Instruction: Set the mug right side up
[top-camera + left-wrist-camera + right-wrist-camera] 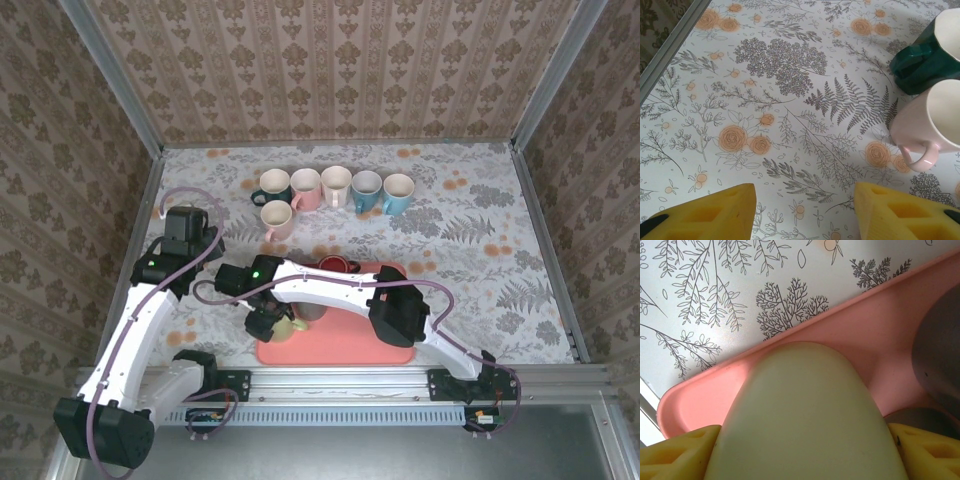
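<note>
A pale yellow-green mug (293, 325) (805, 405) rests at the near left corner of the pink tray (345, 348) (705, 390). I cannot tell which way up it is. My right gripper (268, 322) (800, 457) straddles it, one yellow finger (675, 455) pressed to each flank, so it is shut on the mug. My left gripper (215, 235) (805, 210) hovers open over the flowered tablecloth at the left. Nothing sits between its fingers (710, 212).
A row of upright mugs (335, 188) stands at the back. A pink mug (278, 222) (932, 125) and a dark green mug (272, 190) (922, 62) are just right of my left gripper. A red mug (338, 265) and a grey one (940, 350) share the tray.
</note>
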Controlling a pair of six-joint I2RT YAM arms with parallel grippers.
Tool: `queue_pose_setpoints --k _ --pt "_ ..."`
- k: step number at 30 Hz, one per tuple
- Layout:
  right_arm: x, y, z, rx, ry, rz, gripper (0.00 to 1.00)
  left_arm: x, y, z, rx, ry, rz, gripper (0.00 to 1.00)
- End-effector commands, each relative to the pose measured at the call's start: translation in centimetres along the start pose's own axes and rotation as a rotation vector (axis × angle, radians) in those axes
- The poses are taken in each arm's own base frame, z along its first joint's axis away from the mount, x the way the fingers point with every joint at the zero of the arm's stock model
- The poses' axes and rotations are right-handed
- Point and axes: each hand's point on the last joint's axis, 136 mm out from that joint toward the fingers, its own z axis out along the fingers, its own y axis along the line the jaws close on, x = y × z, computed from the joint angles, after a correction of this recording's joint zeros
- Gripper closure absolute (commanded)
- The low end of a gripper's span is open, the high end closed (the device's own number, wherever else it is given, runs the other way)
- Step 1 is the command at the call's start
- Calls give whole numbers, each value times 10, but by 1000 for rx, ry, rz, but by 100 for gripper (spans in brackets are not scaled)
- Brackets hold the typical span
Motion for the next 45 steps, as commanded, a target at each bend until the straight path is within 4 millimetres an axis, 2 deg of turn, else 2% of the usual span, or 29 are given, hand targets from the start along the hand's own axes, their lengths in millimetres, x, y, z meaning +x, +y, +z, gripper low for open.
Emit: queue_pose_setpoints --k 1,2,9,16,20,24,27,28,29,32,34,40,45 --pt "5 3 4 14 23 -11 49 -2 -1 -3 7 -18 17 44" --pt "3 2 -3 16 5 -9 53 -2 -1 -3 8 -19 17 45" --pt "-8 -1 -64 -17 -134 37 57 -2 -1 -3 7 -18 21 45" --pt "-8 -24 -144 -135 -390 181 60 -2 -8 -4 43 -14 38 45" --pt "-2 -58 -189 -261 -591 355 64 0 -21 -6 116 0 56 45" --pt "9 -106 -223 -372 -801 562 64 -1 -43 -13 242 0 80 44" --pt "23 -139 -236 -413 -903 689 66 -2 -63 -22 351 5 100 43" --pt "25 -148 -231 -427 -916 725 66 -2 -70 -25 390 13 106 44" --pt "32 -156 -246 -449 -977 753 66 -1 -80 -30 448 24 113 43" --pt "41 -178 -253 -518 -1070 838 66 4 -120 -53 707 45 130 44" --pt "46 -190 -254 -570 -1118 888 66 5 -138 -66 827 52 109 43" --pt "51 -210 -261 -703 -1219 952 66 9 -191 -110 1241 151 63 39" --pt "54 -219 -269 -732 -1266 961 68 23 -213 -130 1356 169 143 33"
